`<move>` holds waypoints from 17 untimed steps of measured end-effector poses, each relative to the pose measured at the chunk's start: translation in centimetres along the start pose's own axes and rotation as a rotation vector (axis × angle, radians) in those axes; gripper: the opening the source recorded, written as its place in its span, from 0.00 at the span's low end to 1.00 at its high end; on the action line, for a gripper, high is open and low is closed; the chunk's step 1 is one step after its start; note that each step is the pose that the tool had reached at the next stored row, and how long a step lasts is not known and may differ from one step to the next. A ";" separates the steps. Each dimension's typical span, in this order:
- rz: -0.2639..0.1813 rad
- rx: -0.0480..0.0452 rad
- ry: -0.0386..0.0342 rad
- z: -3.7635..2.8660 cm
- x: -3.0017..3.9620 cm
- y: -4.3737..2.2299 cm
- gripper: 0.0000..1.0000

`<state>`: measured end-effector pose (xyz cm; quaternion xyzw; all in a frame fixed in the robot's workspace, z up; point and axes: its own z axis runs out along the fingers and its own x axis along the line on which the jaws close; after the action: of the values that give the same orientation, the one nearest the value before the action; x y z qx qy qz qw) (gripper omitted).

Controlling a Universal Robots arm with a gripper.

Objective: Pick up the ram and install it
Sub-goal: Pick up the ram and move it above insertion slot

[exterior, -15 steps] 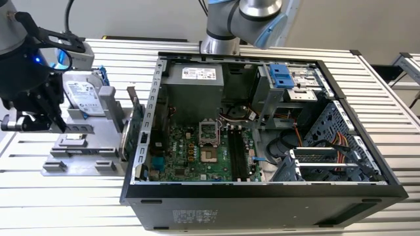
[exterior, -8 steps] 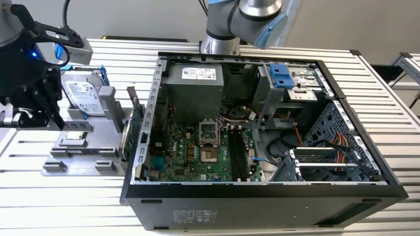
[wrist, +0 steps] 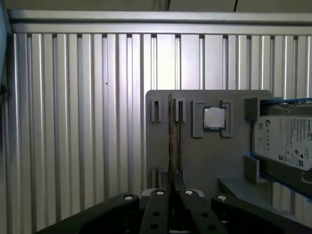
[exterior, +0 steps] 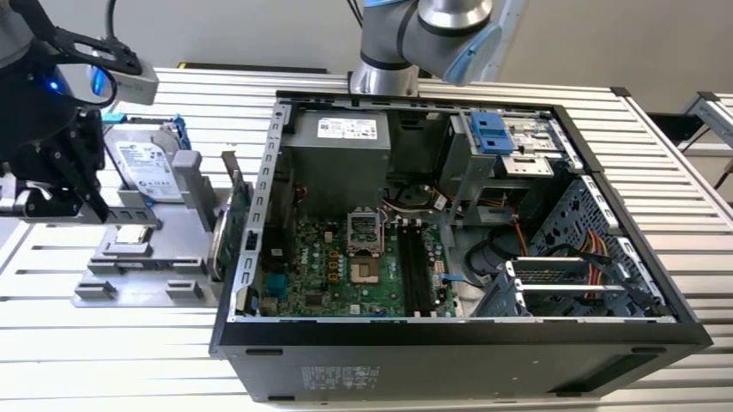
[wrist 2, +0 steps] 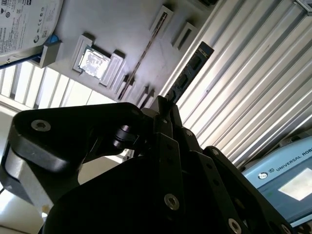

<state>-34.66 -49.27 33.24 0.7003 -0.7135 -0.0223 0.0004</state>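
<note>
My gripper [wrist 2: 163, 102] is shut on the ram [wrist 2: 190, 73], a slim dark circuit strip that juts out from between the fingertips. In the first wrist view the ram is edge-on, a thin line [wrist: 172, 165] running away from the gripper [wrist: 174, 191] over the grey holder tray [wrist: 195, 161]. In the exterior view the gripper [exterior: 81, 202] hangs at the exterior view's left, above the tray [exterior: 137, 287] and well away from the open computer case [exterior: 263, 257]. The case's motherboard [exterior: 343, 266] lies face up, with long dark slots [exterior: 418, 266] beside the processor socket.
The tray holds a silver hard drive [exterior: 149, 167], a small square chip [exterior: 129, 236] and an upright green board [exterior: 235, 219] on its side nearest the case. A thin brown strip [wrist 2: 144, 51] lies between the tray's slot blocks. Ribbed aluminium table [exterior: 115, 369] surrounds everything.
</note>
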 end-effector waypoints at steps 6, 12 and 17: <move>0.002 0.0000 -0.0001 -0.59 -0.02 0.02 0.00; 0.003 0.0001 -0.0001 -1.24 -0.04 0.04 0.00; 0.003 0.0001 -0.0001 -1.88 -0.06 0.06 0.00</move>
<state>-34.66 -49.27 35.12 0.6993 -0.7145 -0.0223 0.0004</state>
